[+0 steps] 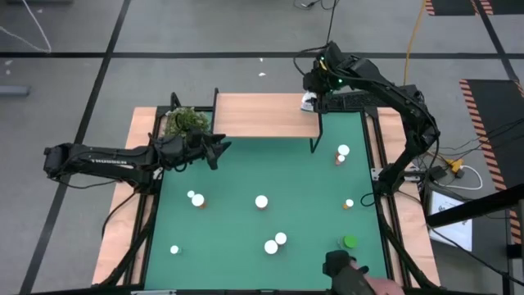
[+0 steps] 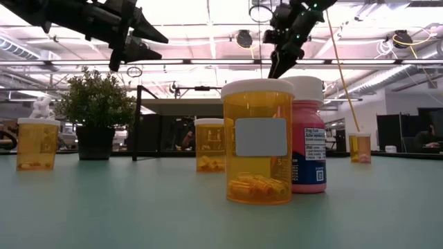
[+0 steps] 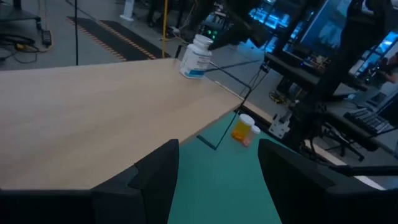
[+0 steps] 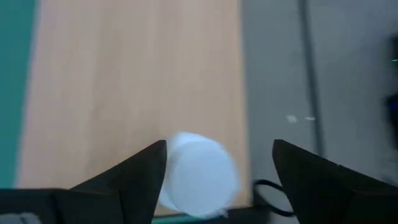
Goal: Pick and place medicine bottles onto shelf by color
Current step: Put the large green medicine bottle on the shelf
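The shelf [image 1: 266,115] stands at the mat's far edge. A white bottle [image 1: 309,102] sits on its far right corner and looks tilted in the left wrist view [image 3: 196,57]. My right gripper [image 4: 219,146] hangs open above it, one finger on each side of the white cap [image 4: 199,174]. My left gripper [image 1: 223,149] is open in the air by the shelf's near left corner, with nothing between its fingers [image 3: 217,149]. Several small white-capped bottles stand on the green mat, among them two [image 1: 342,152] [image 1: 261,201]. A green-capped one [image 1: 350,242] stands near the front. My right gripper comes at the white bottle from above, fingers pointing down. One finger [image 4: 146,165] is right beside the cap's edge [image 4: 174,168] and I cannot tell whether it touches. The other finger stands clear of the cap. The bottle's base rests on the shelf.
A bushy plant [image 1: 187,121] stands at the shelf's left end. In the low view an orange bottle [image 2: 257,142] and a pink one [image 2: 308,138] stand close together near the front. A dark device [image 1: 340,266] and a person's hand [image 1: 385,285] show at the near edge.
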